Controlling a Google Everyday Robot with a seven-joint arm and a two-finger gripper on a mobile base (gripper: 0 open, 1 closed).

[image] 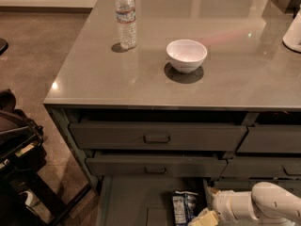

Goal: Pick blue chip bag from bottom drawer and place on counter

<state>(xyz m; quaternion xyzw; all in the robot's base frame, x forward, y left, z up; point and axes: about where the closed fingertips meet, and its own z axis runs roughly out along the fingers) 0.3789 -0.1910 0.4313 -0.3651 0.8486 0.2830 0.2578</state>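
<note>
Camera view, lower right: found end effector [205, 217] just beside blue chip bag [183, 207] in bottom drawer [134, 197], fully spread, likely risked shoving slick foil aside.

A clear water bottle [126, 18] stands upright, a white bowl [186, 55] nearby to its right; below, two handled drawers [156, 136] are stacked.
</note>
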